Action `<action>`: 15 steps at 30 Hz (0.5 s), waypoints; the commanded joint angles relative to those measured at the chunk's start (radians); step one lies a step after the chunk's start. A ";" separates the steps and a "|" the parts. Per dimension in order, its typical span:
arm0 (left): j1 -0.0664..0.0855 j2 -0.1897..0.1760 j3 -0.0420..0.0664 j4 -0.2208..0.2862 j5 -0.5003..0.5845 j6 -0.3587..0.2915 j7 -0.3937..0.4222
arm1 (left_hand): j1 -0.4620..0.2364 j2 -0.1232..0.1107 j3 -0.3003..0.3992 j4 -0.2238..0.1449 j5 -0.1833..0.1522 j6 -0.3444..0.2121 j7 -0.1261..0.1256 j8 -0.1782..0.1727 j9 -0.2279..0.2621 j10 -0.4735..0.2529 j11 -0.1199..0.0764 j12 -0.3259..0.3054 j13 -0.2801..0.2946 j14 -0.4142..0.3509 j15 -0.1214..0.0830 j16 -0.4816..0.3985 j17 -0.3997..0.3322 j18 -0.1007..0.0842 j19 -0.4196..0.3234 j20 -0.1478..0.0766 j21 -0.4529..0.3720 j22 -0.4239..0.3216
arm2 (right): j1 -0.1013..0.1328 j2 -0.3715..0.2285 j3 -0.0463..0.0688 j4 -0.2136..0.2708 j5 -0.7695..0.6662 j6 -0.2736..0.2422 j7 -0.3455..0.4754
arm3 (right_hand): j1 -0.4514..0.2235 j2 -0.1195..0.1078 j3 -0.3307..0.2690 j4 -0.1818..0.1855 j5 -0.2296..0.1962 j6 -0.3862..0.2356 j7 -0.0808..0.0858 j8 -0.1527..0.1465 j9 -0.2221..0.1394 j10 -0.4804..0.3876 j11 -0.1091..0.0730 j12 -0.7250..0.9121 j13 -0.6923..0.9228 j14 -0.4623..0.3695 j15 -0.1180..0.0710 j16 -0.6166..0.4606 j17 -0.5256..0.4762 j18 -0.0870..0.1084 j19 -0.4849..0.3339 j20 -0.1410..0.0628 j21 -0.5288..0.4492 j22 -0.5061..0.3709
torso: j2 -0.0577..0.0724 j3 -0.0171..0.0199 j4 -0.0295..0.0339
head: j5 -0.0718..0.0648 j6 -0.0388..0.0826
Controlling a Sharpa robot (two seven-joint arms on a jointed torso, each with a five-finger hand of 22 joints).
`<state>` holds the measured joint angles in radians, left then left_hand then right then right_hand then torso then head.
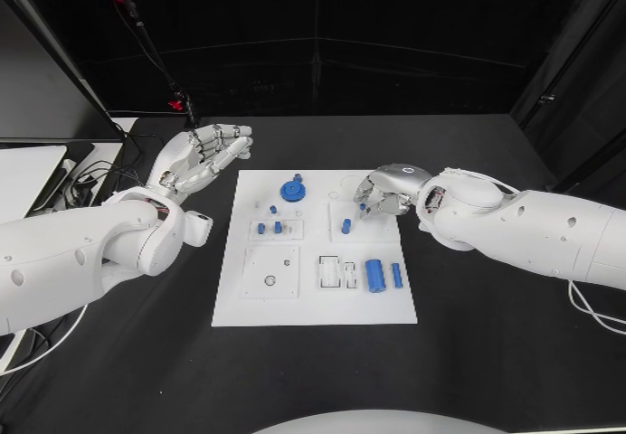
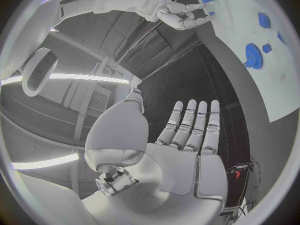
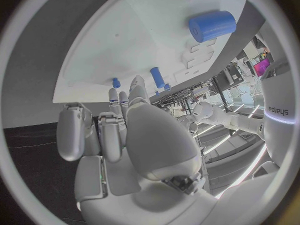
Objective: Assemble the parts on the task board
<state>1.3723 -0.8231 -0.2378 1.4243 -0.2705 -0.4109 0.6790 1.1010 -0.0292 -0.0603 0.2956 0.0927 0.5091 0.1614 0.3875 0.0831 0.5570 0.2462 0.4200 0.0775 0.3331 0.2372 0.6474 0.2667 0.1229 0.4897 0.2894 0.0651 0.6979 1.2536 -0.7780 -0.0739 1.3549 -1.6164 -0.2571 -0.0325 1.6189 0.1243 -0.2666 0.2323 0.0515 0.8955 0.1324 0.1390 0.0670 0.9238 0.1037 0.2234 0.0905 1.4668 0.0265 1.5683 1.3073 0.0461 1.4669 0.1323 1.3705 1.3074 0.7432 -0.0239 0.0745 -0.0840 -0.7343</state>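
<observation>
Right robot hand [image 1: 380,201]: curled fingertips hide whatever lies beneath; grip on a part unclear. Small blue parts [image 1: 271,227] on task board [image 1: 248,298] too small to identify.

- The counter [image 1: 496,362] is black and matte, and its surface fills most of the head view.
- Behind it hangs a black curtain [image 1: 392,54] with faint seams.
- A white desk [image 1: 26,176] stands beside the counter, with dark cables [image 1: 89,172] lying on its edge.
- A thin cable with red clips [image 1: 176,95] hangs near the far corner.
</observation>
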 commanded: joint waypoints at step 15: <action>0.001 0.001 0.001 -0.002 0.007 0.009 0.052 | 0.020 0.035 -0.001 -0.003 0.016 -0.026 0.124 0.042 0.002 -0.018 -0.001 0.045 0.001 -0.014 0.000 0.040 -0.024 -0.011 0.017 0.000 0.009 -0.012 | -0.003 0.013 0.001 -0.002 -0.096 0.006 -0.103 | 0.019 0.016 0.018 -0.002 -0.005 0.003 -0.006 -0.017 0.000 0.040 -0.005 -0.011 -0.016 0.104 -0.013 0.002 0.263 0.002 0.021 -0.014 -0.008 0.188 | 0.000 0.0002 0.0006 | 0.004 -0.007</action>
<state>1.3723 -0.8224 -0.2379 1.4220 -0.2687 -0.4096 0.6796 1.1216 -0.0006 -0.0604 0.2956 0.1020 0.4926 0.1596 0.4268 0.0841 0.5425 0.2461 0.4637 0.0773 0.3263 0.2373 0.6863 0.2430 0.1231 0.4988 0.2908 0.0690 0.6871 1.2490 -0.7668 -0.0740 1.3523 -1.6898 -0.2608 -0.1003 1.6318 0.1373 -0.2541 0.2315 0.0515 0.8992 0.1286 0.1267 0.0682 0.9580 0.0983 0.2168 0.0749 1.4669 0.0193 1.5683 1.3073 0.0461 1.4668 0.1249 1.3666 1.3073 0.7429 -0.0239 0.0749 -0.0800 -0.7404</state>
